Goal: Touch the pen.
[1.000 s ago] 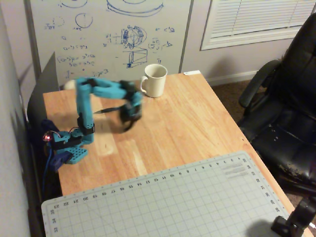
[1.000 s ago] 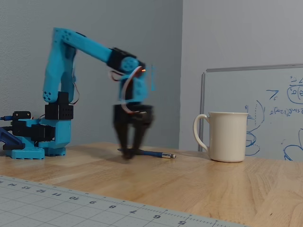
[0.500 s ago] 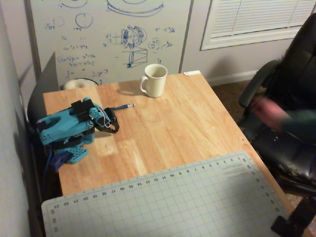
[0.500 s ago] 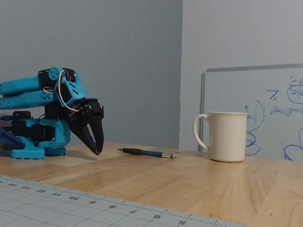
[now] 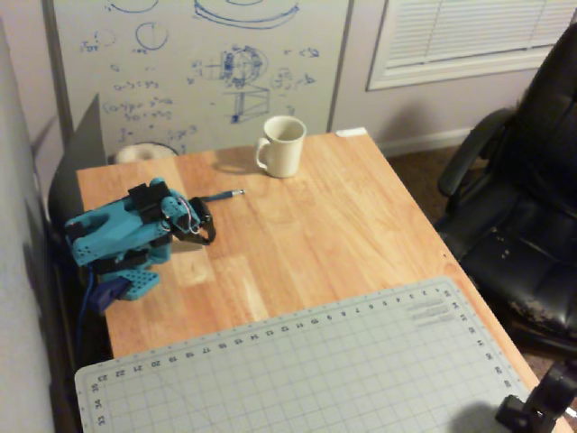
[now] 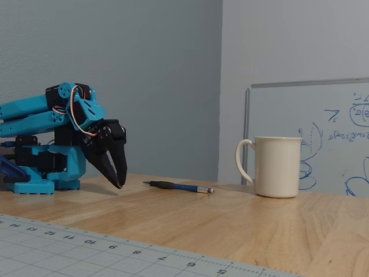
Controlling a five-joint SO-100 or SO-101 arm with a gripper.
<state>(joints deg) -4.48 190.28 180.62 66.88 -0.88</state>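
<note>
Pen [image 6: 177,186] lies flat on the wooden table [image 5: 343,216], just right of the gripper [image 6: 119,183] in the low fixed view, not touching it. Jaws clenched, tips pointing down near the tabletop. Blue arm [image 5: 113,230] folded low over its base. Cream mug [image 6: 277,166] past the pen; whiteboard [image 5: 194,63] behind, cutting mat [image 5: 315,370] in front.

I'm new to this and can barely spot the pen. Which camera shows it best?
The low, table-level fixed view: there the pen lies side-on against the bare wooden table, its silvery tip toward the mug, apart from the gripper. In the high fixed view the pen is only a thin short line.
</note>
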